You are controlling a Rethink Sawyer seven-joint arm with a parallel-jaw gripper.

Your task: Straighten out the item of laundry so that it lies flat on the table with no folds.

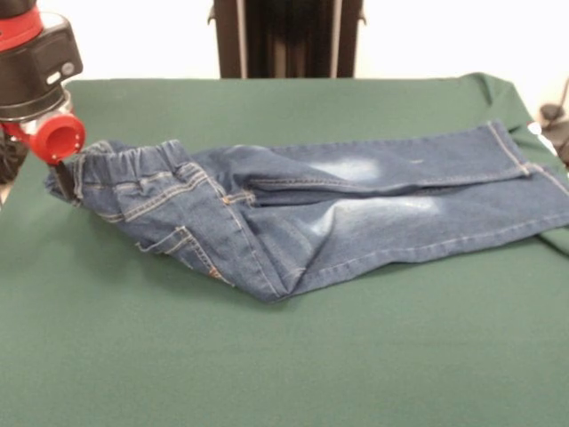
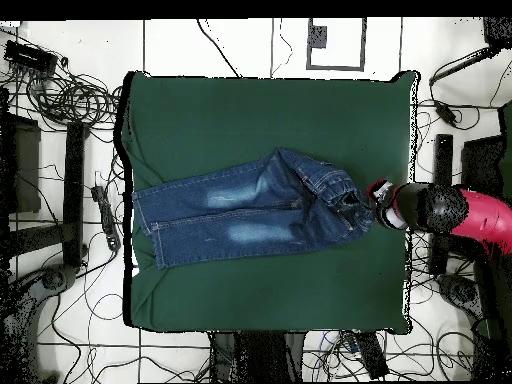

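Overhead, green table (image 2: 270, 110) ringed by floor cables (image 2: 60, 90), jeans (image 2: 250, 205) lengthwise, gripper (image 1: 64, 182) grasping waistband.

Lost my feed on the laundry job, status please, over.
Gripper at waistband end of jeans, fingers closed on it. Jeans lie lengthwise on table, hip area folded over. Nothing in the way.
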